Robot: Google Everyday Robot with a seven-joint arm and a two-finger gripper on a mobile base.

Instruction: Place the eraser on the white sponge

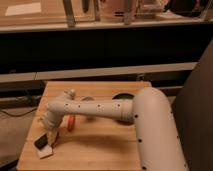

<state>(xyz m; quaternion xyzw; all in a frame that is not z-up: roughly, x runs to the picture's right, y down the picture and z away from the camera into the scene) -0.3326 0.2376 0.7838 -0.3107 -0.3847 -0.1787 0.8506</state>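
- Tool [50, 134] low at the near-left tabletop [100, 150], grip state unclear.
- Eraser [41, 141] overlaps white sponge [45, 151]; release gently, lift straight.

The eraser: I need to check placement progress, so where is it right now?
The eraser lies near the front left corner of the wooden table, resting on the white sponge, with the gripper directly above it.
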